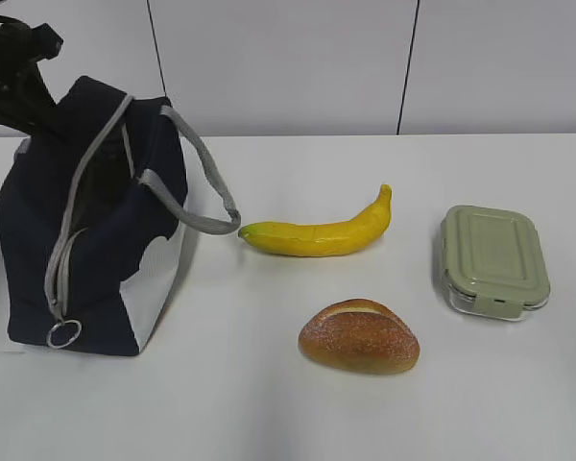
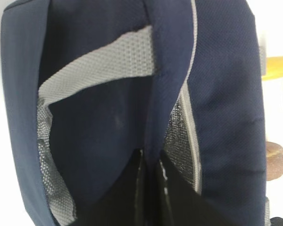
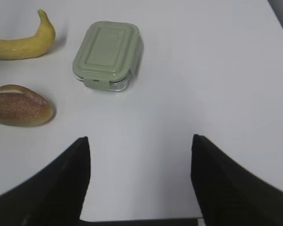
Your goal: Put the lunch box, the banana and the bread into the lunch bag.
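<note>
The navy lunch bag (image 1: 96,221) stands at the left of the table with its top gaping and its dark inside (image 2: 179,136) showing. My left gripper (image 2: 150,161) is shut on the bag's navy rim at the opening. The yellow banana (image 1: 317,233) lies in the middle of the table. The bread (image 1: 359,336) sits in front of it. The green-lidded lunch box (image 1: 492,259) rests at the right. My right gripper (image 3: 140,139) hangs open over bare table, short of the lunch box (image 3: 107,55), with nothing between its fingers. It does not show in the exterior view.
The bag's grey handle (image 1: 197,182) droops toward the banana's tip. The zipper's ring pull (image 1: 63,333) hangs at the bag's front corner. A white wall with dark seams backs the table (image 1: 298,423).
</note>
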Tool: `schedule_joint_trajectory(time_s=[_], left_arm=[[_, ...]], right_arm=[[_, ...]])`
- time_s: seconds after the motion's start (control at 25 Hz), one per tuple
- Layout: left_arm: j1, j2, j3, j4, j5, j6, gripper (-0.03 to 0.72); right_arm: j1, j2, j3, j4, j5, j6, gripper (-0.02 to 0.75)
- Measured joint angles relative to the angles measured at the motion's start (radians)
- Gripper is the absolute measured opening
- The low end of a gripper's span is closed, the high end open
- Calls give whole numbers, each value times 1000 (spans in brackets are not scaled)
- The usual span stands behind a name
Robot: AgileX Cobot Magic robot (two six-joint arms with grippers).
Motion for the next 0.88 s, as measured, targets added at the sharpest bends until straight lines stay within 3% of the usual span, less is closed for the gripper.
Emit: schedule_joint_trajectory(time_s=[0.44,0.88], left_arm=[[0,-2,0,-73,8,16,-13],[-21,-31,0,-162,23,46,-13]], right_arm=[[0,542,-85,160,-131,73,521],[-18,953,-224,393,-228,-164,521]])
